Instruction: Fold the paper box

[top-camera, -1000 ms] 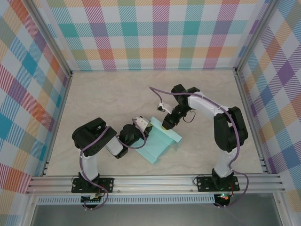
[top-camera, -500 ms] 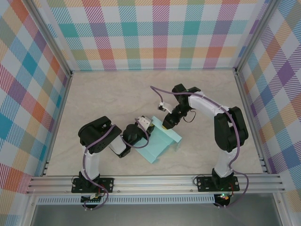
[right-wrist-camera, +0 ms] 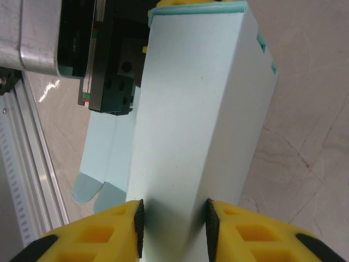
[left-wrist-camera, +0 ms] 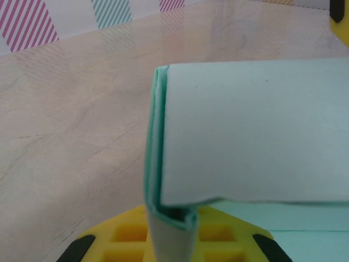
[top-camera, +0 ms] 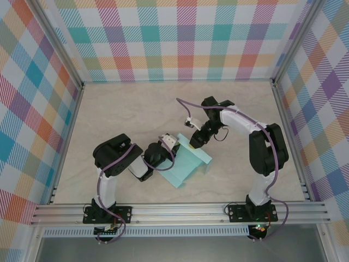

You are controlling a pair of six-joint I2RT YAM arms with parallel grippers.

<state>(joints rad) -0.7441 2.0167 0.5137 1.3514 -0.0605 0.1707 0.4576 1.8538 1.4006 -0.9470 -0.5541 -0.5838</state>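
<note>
Paper box lies slantwise on the desk. The left hand pinches its folded left edge, and the right hand is part open at the raised far wall.

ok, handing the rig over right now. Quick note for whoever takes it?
Left gripper: shut on a folded edge of the paper box.
Right gripper: part open at the box's raised wall.
Box: mid-table, between the two arms.
Done: one wall folded up.
Left: the rest of the sheet lies flat and needs folding.
</note>
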